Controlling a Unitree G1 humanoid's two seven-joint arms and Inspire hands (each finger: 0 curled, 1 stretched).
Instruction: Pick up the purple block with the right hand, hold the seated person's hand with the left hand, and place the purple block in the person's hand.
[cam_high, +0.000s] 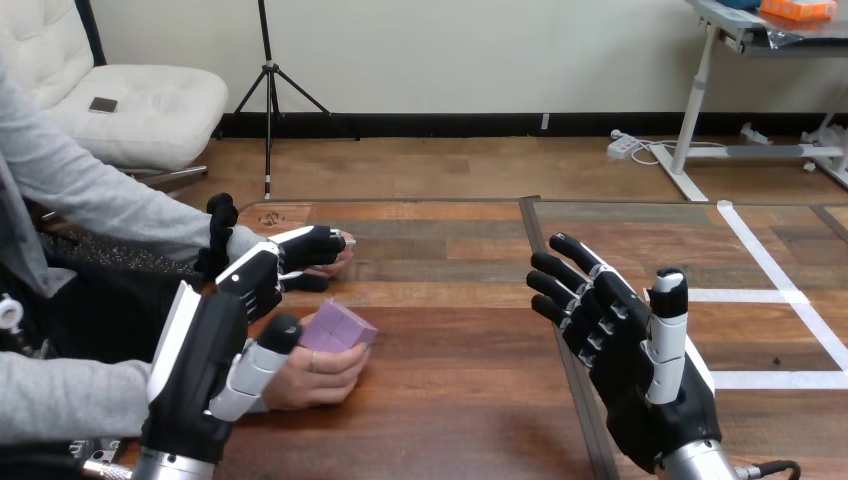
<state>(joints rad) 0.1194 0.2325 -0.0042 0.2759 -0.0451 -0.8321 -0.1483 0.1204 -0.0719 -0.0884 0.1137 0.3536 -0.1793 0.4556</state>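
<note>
The purple block (338, 328) lies in the person's near hand (312, 378), just right of my left hand's thumb. My left hand (205, 360) rises from the bottom left. Its fingers (300, 245) bend over the person's far hand (343, 264), whose fingertips stick out from under them. Most of that far hand is hidden beneath my fingers. My right hand (630, 350) is at the lower right, well clear of the block, with straight spread fingers and nothing in it.
A dark seam (560, 330) runs down the wooden table top just left of my right hand. White tape lines (770, 265) mark the table at the far right. The person's grey sleeves (90, 190) come in from the left edge.
</note>
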